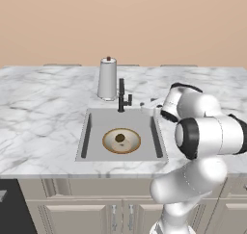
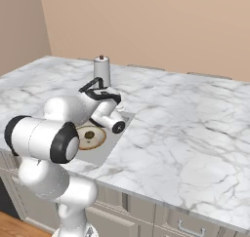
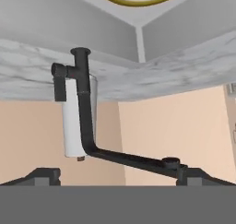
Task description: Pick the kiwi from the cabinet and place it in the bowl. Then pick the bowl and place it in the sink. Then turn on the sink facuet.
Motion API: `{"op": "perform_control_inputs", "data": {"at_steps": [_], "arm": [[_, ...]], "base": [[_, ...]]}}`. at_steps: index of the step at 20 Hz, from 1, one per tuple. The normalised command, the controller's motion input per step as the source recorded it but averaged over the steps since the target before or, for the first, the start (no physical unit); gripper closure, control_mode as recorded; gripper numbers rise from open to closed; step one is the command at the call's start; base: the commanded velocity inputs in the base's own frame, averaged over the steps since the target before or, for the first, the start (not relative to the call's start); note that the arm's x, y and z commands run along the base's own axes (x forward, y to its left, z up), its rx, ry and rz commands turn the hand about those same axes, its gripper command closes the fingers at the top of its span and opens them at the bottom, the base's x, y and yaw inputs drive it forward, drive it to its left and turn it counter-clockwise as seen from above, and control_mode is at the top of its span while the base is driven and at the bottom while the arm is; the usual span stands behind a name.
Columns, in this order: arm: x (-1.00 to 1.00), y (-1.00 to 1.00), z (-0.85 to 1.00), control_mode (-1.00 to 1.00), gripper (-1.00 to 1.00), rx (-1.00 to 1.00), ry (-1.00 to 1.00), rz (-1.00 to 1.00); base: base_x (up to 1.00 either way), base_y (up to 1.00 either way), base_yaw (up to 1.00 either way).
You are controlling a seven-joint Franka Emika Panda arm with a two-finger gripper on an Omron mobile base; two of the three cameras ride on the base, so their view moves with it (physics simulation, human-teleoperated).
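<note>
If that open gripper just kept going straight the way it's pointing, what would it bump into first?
Most likely the sink facuet: in the hand view its black post stands nearly straight ahead of the open gripper, a little to one side, with the paper-towel roll behind it. Depth is hard to judge.

The left base view faces the sink (image 1: 121, 134) straight on from in front of the desk (image 1: 43, 117), looking down from well back. The right base view looks across the same sink (image 2: 116, 136) slantwise from the right side of it, also well back. Both share basin and desk. The hand view sits close to the sink facuet (image 3: 83, 103), rolled upside down, with the basin above the tap.
</note>
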Motion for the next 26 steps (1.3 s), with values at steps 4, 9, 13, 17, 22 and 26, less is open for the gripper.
{"op": "perform_control_inputs", "data": {"at_steps": [4, 9, 13, 17, 22, 26], "arm": [[0.26, 0.05, -0.05, -1.00, -1.00, 0.00, -0.02, -0.01], [0.35, 0.13, -0.03, -1.00, -1.00, 0.00, 0.00, -0.07], [0.45, 0.07, -0.01, -1.00, -1.00, 0.00, 0.00, -0.10], [0.54, 0.04, -0.20, -1.00, -1.00, 0.00, 0.00, -0.10], [0.55, 0.00, -0.44, -1.00, -1.00, 0.00, 0.00, -0.06], [0.60, 0.00, -0.31, -1.00, -1.00, 0.00, 0.00, -0.05]], "base": [[0.00, 0.00, 0.00], [0.00, 0.00, 0.00], [0.00, 0.00, 0.00], [0.00, 0.00, 0.00], [0.00, 0.00, 0.00], [0.00, 0.00, 0.00]]}}
